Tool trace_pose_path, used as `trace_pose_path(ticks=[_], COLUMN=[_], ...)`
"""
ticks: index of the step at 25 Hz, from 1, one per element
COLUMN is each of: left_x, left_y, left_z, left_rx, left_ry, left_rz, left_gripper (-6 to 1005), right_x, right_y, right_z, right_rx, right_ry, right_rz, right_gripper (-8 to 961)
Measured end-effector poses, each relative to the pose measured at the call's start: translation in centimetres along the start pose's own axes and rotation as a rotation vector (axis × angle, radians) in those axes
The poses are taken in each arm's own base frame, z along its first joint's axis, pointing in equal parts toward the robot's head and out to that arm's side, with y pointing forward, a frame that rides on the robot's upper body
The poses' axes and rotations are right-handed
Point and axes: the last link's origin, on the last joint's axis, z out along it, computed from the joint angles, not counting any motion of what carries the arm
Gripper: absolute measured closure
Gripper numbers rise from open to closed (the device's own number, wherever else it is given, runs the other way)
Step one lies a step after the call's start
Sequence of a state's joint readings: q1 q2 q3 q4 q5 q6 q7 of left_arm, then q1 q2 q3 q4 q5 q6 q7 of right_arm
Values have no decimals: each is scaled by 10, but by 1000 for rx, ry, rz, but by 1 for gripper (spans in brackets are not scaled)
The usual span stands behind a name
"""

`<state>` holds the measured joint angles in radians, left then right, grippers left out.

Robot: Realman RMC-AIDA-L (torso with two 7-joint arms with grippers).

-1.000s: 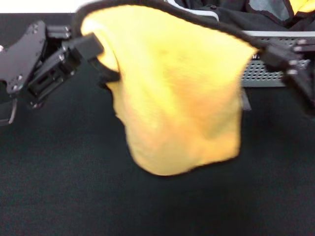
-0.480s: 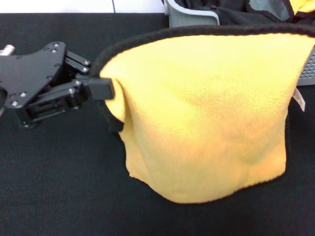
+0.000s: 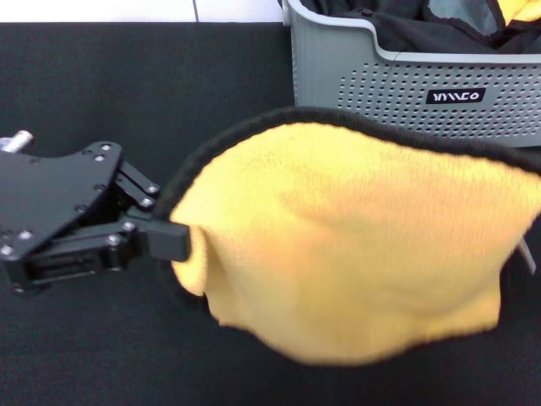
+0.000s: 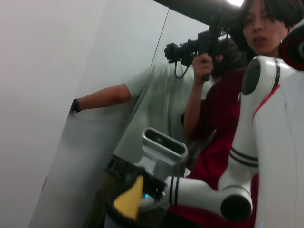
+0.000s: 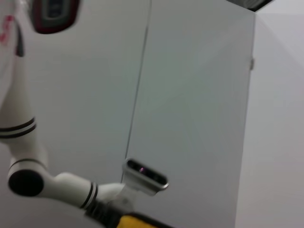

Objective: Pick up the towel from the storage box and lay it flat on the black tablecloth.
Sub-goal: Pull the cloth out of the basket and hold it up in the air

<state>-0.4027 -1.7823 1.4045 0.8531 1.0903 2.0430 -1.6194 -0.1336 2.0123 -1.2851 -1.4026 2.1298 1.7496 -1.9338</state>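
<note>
The yellow-orange towel (image 3: 355, 254) with its black edge trim hangs spread in the air, low over the black tablecloth (image 3: 169, 85). My left gripper (image 3: 182, 241) is shut on the towel's left corner. The towel's top edge runs in a loose arch to the right border of the head view, where my right gripper is out of sight. The left wrist view shows that right gripper (image 4: 129, 202) far off, shut on a yellow towel corner (image 4: 130, 197). The light grey storage box (image 3: 355, 85) stands behind the towel at the back right.
Dark and grey cloths (image 3: 423, 25) and a bit of yellow fabric (image 3: 517, 8) lie in the storage box. A person with a camera (image 4: 209, 42) stands beyond the robot. Black tablecloth stretches out to the left and in front of the towel.
Both arms have brought the towel down and toward me. The left gripper sank lower, the right one left the head view, and the storage box front is uncovered.
</note>
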Motion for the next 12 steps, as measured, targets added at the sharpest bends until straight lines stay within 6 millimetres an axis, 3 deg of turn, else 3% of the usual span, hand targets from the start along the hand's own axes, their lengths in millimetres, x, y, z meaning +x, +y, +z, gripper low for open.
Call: trace_pose_path(ticks=[3, 6, 12], left_x=[10, 12, 5], left_y=[4, 3, -23], left_z=[-3, -4, -5], left_rx=[-8, -7, 49], left_ry=[-1, -23, -71], left_rz=[-39, -78, -178], left_gripper=[975, 975, 975], right_x=[-5, 2, 43], right_y=[14, 15, -18], right_z=[1, 3, 13], right_rx=[-9, -12, 46], right_ry=[20, 19, 32], right_rz=[-14, 22, 170], right_gripper=[947, 947, 947])
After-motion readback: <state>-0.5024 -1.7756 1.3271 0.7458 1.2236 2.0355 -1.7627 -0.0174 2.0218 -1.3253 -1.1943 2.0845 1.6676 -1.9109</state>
